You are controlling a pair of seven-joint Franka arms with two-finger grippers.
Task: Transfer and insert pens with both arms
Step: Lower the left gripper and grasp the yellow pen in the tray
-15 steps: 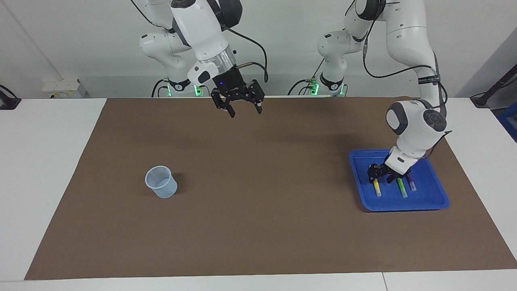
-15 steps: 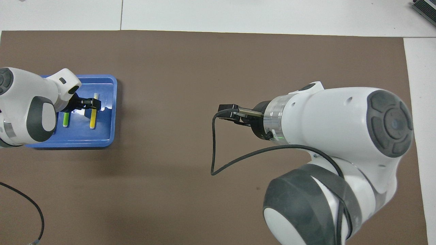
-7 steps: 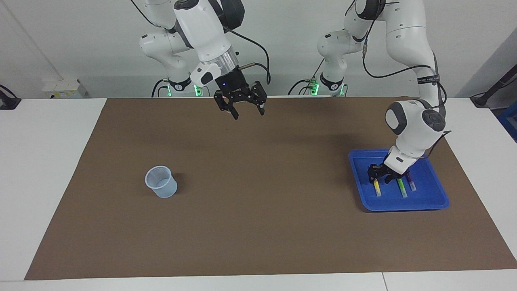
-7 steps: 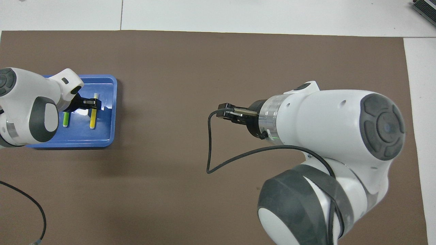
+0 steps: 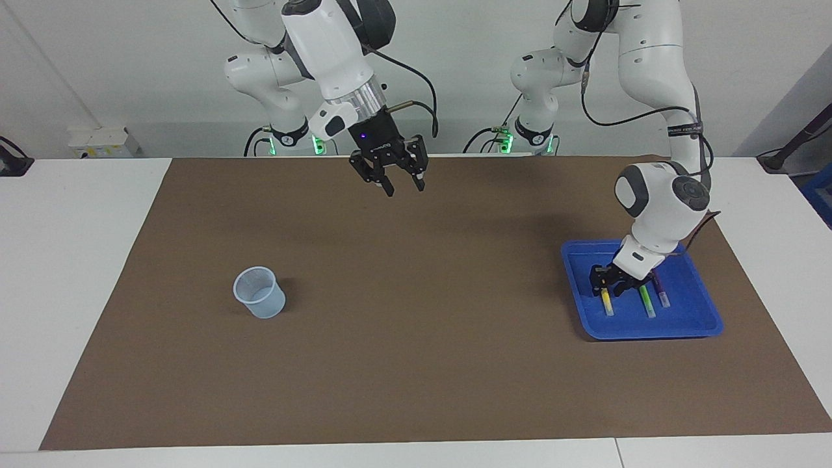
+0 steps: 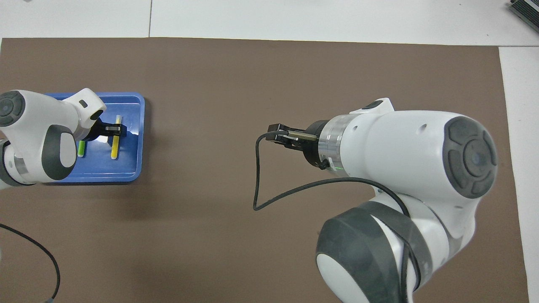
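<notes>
on the desk point(image 5: 416, 390), nearest the robots, the right pincer point(image 5: 396, 179) hangs above the bare brown mat point(image 5: 416, 312) with fingers spread and nothing between them; over the last second it has swung a little toward the middle and dipped slightly, which reads as getting in place for a handover. farther out, toward the left arm's end, the blue tray point(image 5: 705, 322) carries the three pens. the left pincer point(image 5: 611, 284) is down in the tray at the yellow pen point(image 5: 606, 303), having all but kept its place there; its fingers look drawn in about that pen, though whether they truly clamp it cannot be told. no pen has left the tray, so the first pick seems only now underway. the purple pen point(image 5: 662, 296) is half masked by the left wrist, and is hidden altogether in the overhead view. farthest out, the cup point(image 5: 259, 292) stands empty toward the right arm's end; the overhead view does not show it, the right arm covering that part.
</notes>
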